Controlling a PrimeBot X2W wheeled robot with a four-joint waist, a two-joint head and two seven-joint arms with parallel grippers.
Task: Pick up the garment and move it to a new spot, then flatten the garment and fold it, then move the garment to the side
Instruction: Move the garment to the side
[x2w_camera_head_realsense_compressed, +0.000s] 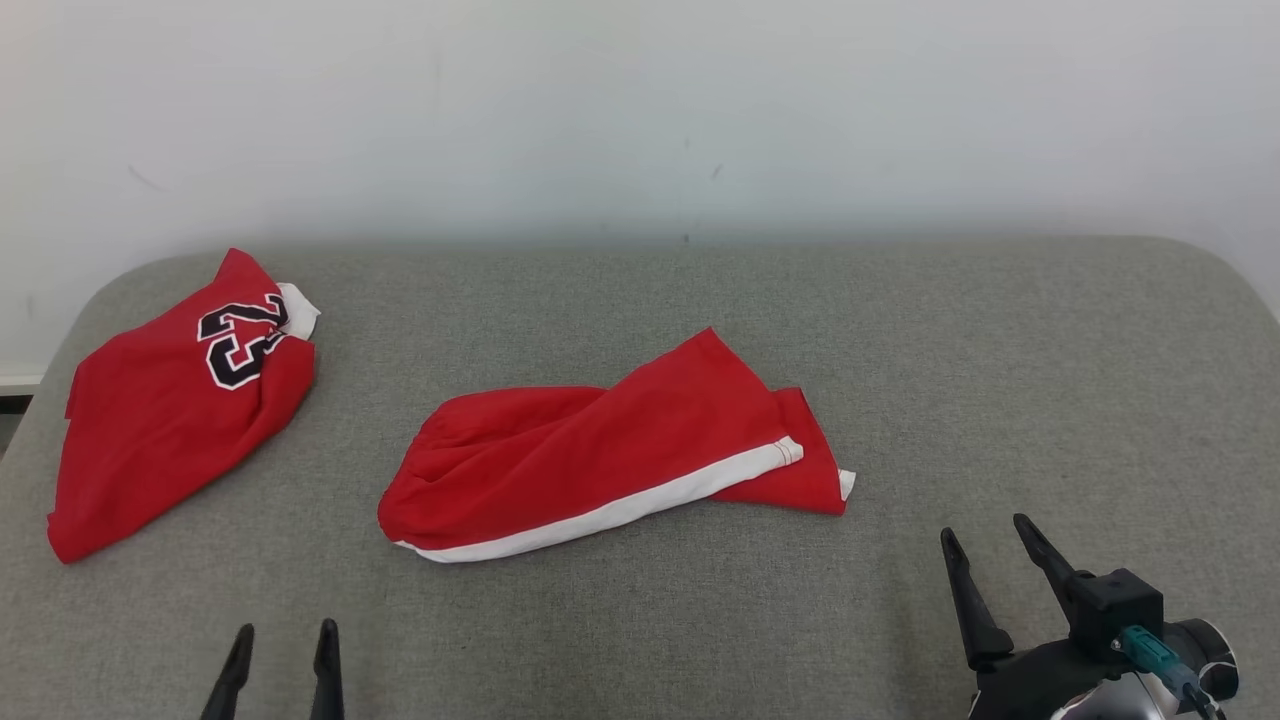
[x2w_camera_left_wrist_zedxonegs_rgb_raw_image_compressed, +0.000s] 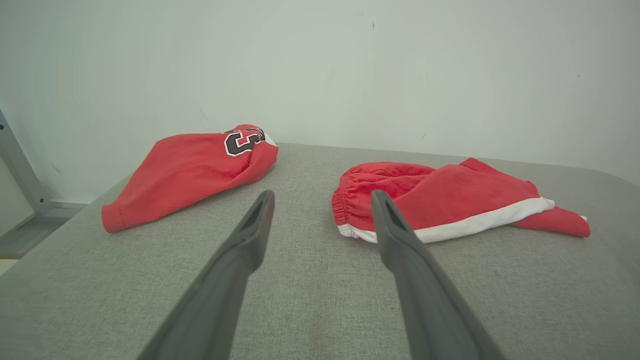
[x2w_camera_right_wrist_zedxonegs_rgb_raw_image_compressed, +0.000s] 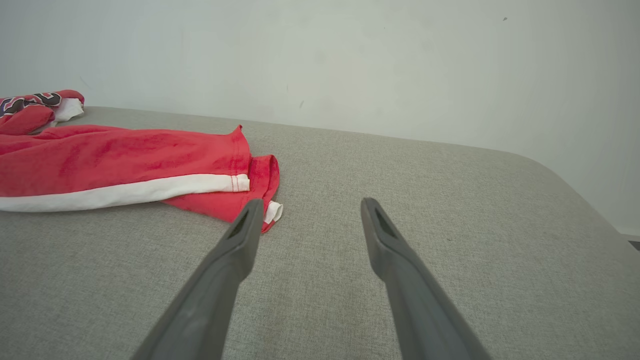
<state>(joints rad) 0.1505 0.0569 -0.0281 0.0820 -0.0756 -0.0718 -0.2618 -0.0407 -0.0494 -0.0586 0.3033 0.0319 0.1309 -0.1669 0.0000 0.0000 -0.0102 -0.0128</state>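
Observation:
Red shorts with a white side stripe (x2w_camera_head_realsense_compressed: 600, 455) lie crumpled in the middle of the grey padded surface (x2w_camera_head_realsense_compressed: 1000, 380); they also show in the left wrist view (x2w_camera_left_wrist_zedxonegs_rgb_raw_image_compressed: 450, 200) and the right wrist view (x2w_camera_right_wrist_zedxonegs_rgb_raw_image_compressed: 125, 165). My left gripper (x2w_camera_head_realsense_compressed: 284, 640) stands open at the lower left, short of the shorts' elastic waistband, with nothing between its fingers (x2w_camera_left_wrist_zedxonegs_rgb_raw_image_compressed: 322, 200). At the lower right my right gripper (x2w_camera_head_realsense_compressed: 985, 535) is open and empty (x2w_camera_right_wrist_zedxonegs_rgb_raw_image_compressed: 307, 205), just right of the shorts' leg hems.
A red jersey with a black-and-white number (x2w_camera_head_realsense_compressed: 180, 400) lies at the far left of the surface, also seen from the left wrist (x2w_camera_left_wrist_zedxonegs_rgb_raw_image_compressed: 195, 170). A pale wall (x2w_camera_head_realsense_compressed: 640, 110) rises right behind the surface. The surface's corners are rounded.

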